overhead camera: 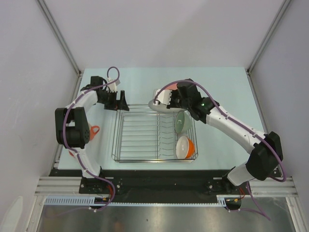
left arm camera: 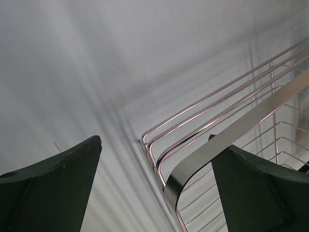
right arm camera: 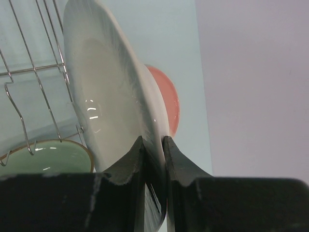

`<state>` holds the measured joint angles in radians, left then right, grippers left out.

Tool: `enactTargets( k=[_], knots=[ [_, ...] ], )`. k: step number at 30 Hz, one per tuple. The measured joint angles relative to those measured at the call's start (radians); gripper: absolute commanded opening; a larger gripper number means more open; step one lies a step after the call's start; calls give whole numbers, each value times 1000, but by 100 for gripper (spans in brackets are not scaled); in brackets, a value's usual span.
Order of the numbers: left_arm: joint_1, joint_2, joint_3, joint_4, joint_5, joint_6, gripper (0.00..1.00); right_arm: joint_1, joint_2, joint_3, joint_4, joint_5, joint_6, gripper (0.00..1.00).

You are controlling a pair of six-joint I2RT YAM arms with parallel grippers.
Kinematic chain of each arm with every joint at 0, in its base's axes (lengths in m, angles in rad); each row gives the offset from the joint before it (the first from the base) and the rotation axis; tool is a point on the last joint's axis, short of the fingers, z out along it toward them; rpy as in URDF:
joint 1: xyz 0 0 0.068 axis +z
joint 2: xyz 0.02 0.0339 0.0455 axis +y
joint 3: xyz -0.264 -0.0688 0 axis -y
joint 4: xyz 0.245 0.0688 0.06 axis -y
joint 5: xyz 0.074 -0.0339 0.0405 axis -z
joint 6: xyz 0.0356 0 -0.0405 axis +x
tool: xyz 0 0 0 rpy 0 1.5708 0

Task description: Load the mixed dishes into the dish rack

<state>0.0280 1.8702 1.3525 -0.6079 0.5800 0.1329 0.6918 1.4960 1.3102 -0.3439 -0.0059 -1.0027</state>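
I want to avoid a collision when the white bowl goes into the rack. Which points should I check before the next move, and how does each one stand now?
1. Grip on white shallow bowl: ok, right gripper pinches its rim.
2. Free tines in dish rack: ok, left and middle rows are bare.
3. Path past sage green bowl and orange bowl: ok, both stand at the right end.
4. Clearance of left gripper from the rack: cannot tell; it is open, astride the far left corner.
5. Height of the held bowl over the far rail: cannot tell.
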Motion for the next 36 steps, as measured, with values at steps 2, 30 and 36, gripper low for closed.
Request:
enactTargets(
  k=[2,30,36],
  knots=[
    [0,0,0,0,0,0,97,13,-2,-11,14,23,-1,0],
    [0,0,0,8,-4,0,97,-75,37,77,-114,-139,38,0],
    [0,0,0,19,-18,2,97,-66,79,122,-135,-135,39,0]
  ],
)
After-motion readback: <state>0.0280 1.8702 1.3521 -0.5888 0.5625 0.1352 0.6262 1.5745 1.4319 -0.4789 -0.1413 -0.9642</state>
